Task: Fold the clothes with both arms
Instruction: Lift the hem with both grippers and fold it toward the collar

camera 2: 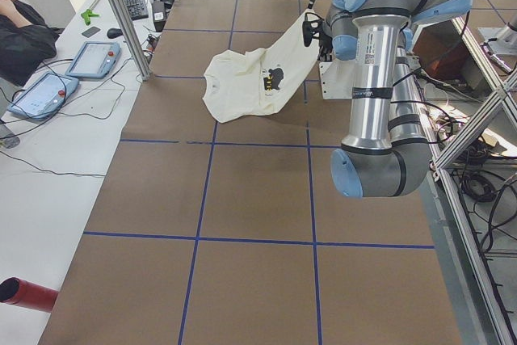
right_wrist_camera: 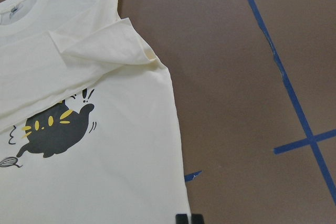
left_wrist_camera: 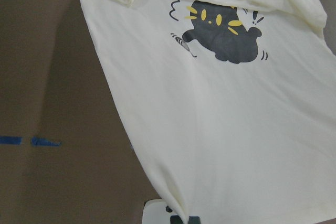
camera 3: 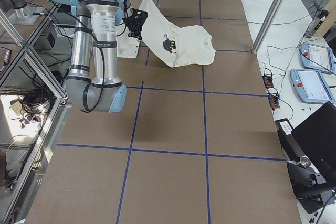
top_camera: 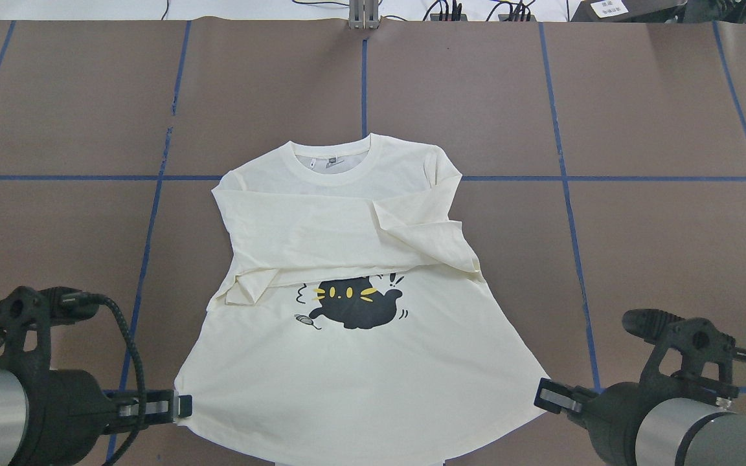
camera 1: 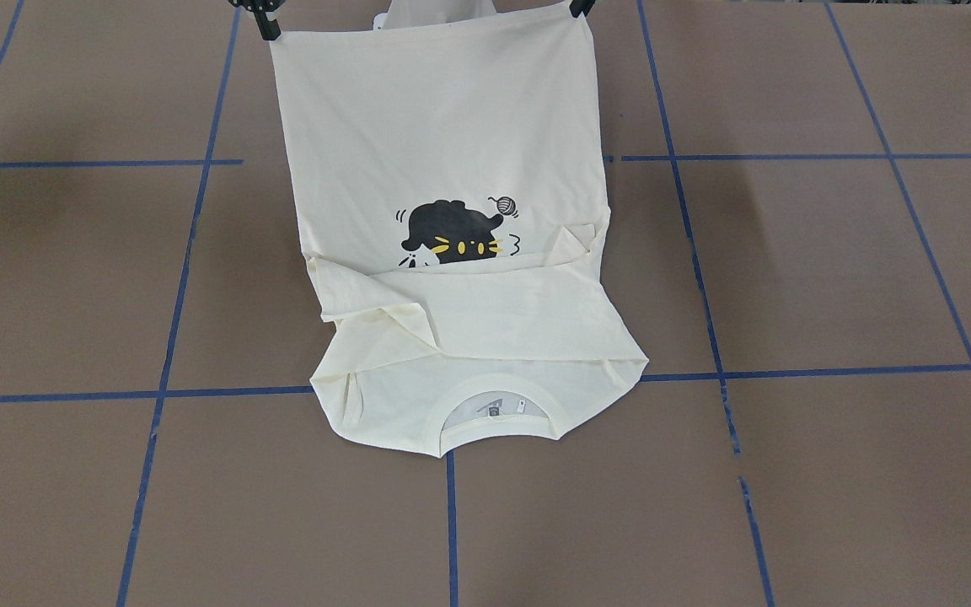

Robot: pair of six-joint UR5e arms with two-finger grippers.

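The left end effector and right end effector clench the hem corners of the cream-white cotton cat-print shirt, ribbed collar toward the brown desk's far edge.

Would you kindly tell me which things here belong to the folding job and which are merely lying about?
Job:
shirt
left end effector, pinching a hem corner
right end effector, pinching the other hem corner

Lying about:
teach pendant
keyboard
red cylinder
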